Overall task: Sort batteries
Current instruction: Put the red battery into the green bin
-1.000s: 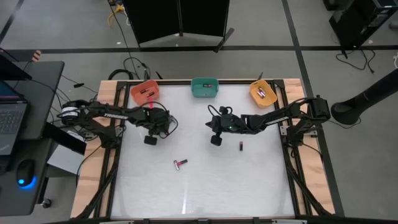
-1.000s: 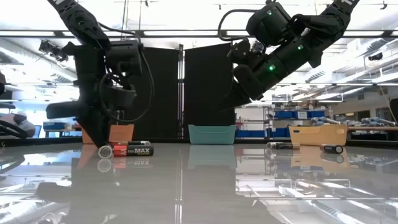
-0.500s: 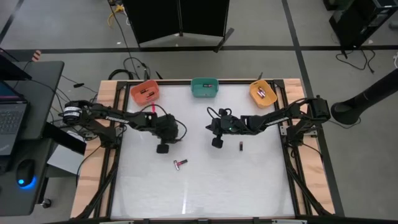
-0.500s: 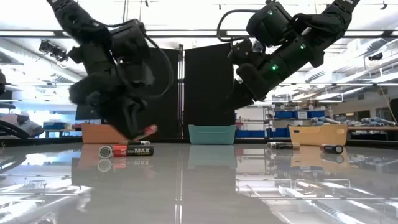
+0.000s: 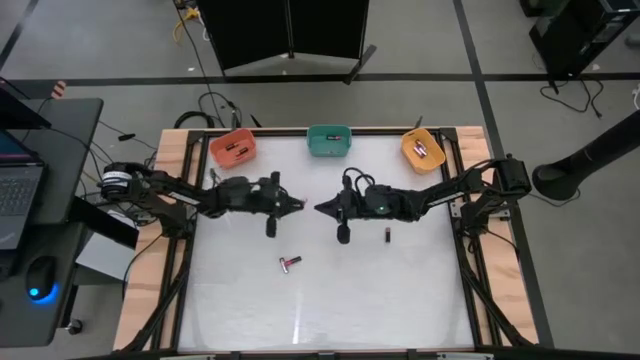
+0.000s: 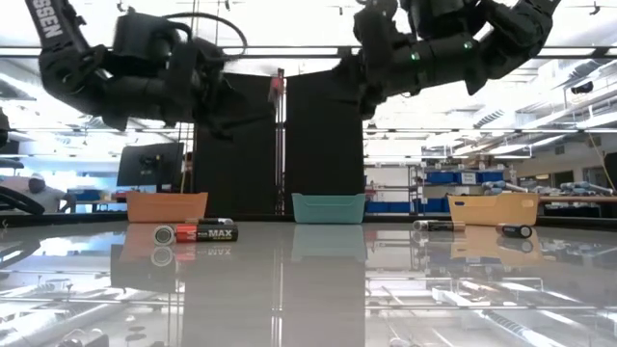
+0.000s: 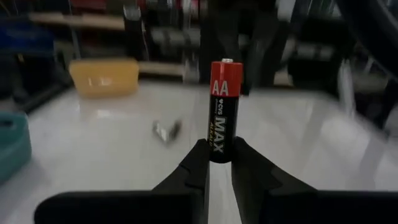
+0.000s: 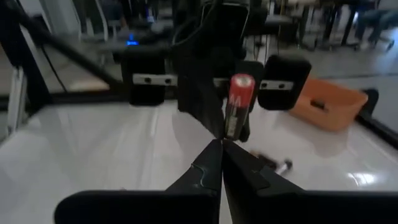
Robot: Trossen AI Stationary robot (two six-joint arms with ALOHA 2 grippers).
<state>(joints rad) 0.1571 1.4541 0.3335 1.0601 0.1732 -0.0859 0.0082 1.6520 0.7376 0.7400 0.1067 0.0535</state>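
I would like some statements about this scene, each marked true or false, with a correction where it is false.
1. The left gripper holds an AA battery. True.
2. The right gripper holds a battery too. False: its fingers are shut with nothing between them; the battery in front of it is the left gripper's.
3. Batteries lie on the table near its middle. True.
4. The orange bin is empty. False: it holds at least one battery.
5. Both arms are raised above the table. True.
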